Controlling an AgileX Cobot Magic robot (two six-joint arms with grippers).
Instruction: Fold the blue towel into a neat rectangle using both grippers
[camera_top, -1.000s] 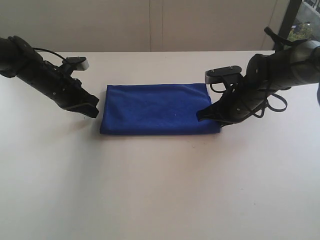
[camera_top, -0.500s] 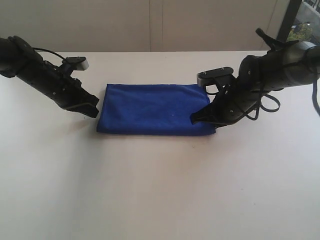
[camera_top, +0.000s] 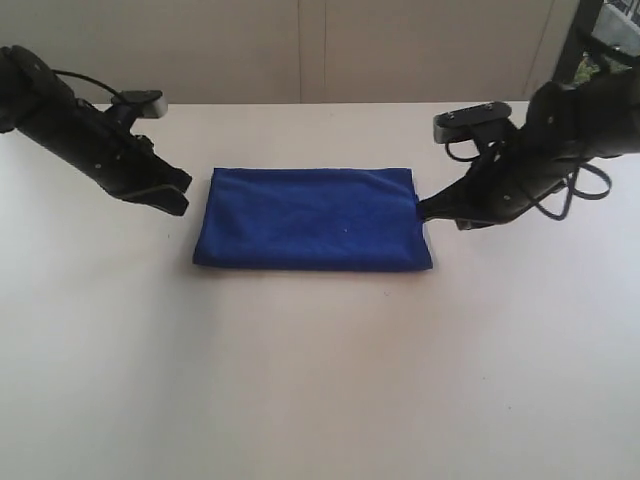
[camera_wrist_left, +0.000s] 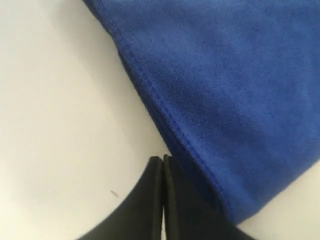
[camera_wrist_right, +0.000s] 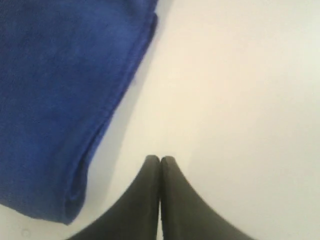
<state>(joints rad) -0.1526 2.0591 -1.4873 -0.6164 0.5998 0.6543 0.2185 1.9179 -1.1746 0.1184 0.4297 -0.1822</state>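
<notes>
Both claws are clenched on nothing. The slim black pointed left claw (camera_top: 181, 207) and its twin, the right claw (camera_top: 422, 211), each press their two fingers flat together, as both wrist views show (no cloth is caught between them).

Beneath both claws spreads a wide, plain white table (camera_top: 320, 380), and both hang low over it, angled down and inward.

Between the two claws lies the soft, deep royal blue towel (camera_top: 310, 230), folded into a flat rectangle of several layers. Its one short edge sits just beside the right claw's tip, with a strip of bare table showing between them in the right wrist view. Its other short edge is near the left claw's tip. In the left wrist view the towel's stitched hem (camera_wrist_left: 165, 107) runs close past the closed fingertips (camera_wrist_left: 156, 172), though I cannot tell whether they touch.

Behind each claw, up on the arm, rides a small grey-black camera block: one on the left arm (camera_top: 148, 100) and one on the right (camera_top: 472, 118).

Thin black cables (camera_top: 582, 190) loop behind the right claw.
</notes>
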